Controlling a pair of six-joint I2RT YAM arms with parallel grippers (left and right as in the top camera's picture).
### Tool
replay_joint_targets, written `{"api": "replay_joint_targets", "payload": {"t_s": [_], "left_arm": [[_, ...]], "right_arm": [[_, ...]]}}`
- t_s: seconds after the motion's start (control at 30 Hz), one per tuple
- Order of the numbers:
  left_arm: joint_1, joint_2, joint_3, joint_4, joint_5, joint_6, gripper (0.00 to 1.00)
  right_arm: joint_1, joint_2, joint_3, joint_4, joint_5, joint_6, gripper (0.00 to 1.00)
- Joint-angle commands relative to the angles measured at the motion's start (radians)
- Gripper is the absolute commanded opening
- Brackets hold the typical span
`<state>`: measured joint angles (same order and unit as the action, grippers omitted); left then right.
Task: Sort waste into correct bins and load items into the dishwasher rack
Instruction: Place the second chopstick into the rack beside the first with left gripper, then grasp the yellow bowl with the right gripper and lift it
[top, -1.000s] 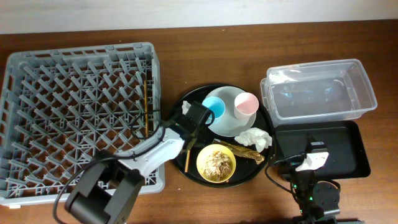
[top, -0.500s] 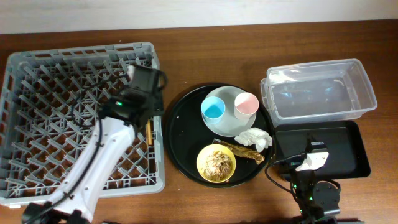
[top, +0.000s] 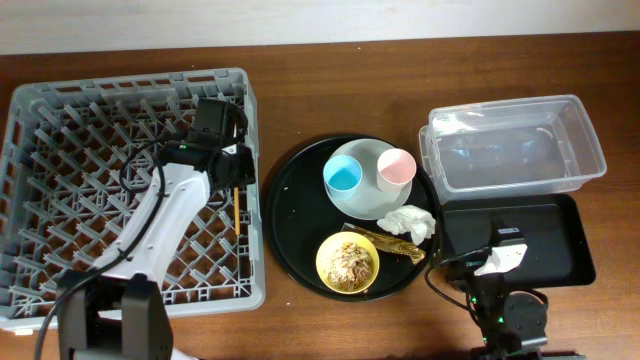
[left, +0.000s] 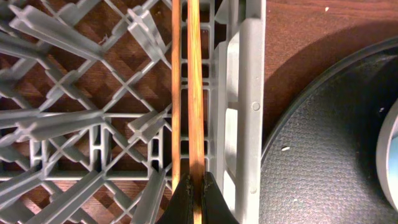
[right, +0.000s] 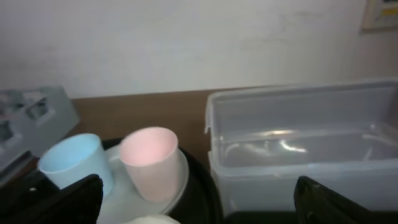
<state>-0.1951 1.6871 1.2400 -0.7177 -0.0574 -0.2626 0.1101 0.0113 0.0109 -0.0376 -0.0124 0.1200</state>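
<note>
A chopstick lies in the dishwasher rack (top: 60, 120) on the left of the top view. It sits right along the rack's right wall. The left gripper (top: 233, 172) is over its upper end. In the middle of the frame a round black tray (top: 285, 215) sits on the brown worktop (top: 330, 90). On it are a grey-green plate (top: 372, 203) with a blue cup (top: 343, 176) and a pink cup (top: 396, 168) standing on it. A white napkin (top: 408, 222) touches the plate's lower right edge. A gold wrapper (top: 387, 241) lies just under the napkin. A yellow bowl (top: 330, 268) with food scraps (top: 348, 261) in it is at the bottom of the round tray. On the right are a clear tub (top: 512, 145) and, below it, a black tray (top: 555, 235). The right gripper (top: 497, 262) is at the black tray's lower left.

In the left wrist view, the brighter chopstick (left: 194, 93) and the darker chopstick (left: 176, 93) run up the middle, side by side, the darker one on the rack (left: 249, 112) floor next to its wall. The left gripper (left: 197, 190) is at the bottom edge. Its jaws are almost closed and pinch the brighter chopstick. The darker one runs down to the left finger (left: 181, 202).

In the right wrist view, the right gripper (right: 198, 190) has its jaws wide apart and holds nothing. The blue cup (right: 74, 163) and pink cup (right: 149, 163) are at the lower left. The clear tub (right: 305, 149) fills the right side.
</note>
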Motion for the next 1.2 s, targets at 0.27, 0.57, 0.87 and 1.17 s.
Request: {"api": "replay_joint_targets", "payload": {"t_s": [0.27,0.57,0.87,1.17], "left_arm": [[0.002,0.045,-0.013,0.019,0.009,0.026,0.11],[0.002,0.039,0.010,0.022,0.011,0.026,0.59],[0.002,-0.195,0.227,-0.173,0.103,0.025,0.62],[0.002,-0.425,0.289,-0.340,-0.044,0.025,0.99]], "right_arm": [[-0.006,0.333,0.663,-0.515,-0.045,0.000,0.99],[-0.006,0.691,1.192,-0.919,-0.343,0.000,0.99],[0.045,0.926,1.178,-1.135,-0.401,-0.019,0.75],[0.570,1.248,1.178,-1.061,-0.037,0.261,0.73]]}}
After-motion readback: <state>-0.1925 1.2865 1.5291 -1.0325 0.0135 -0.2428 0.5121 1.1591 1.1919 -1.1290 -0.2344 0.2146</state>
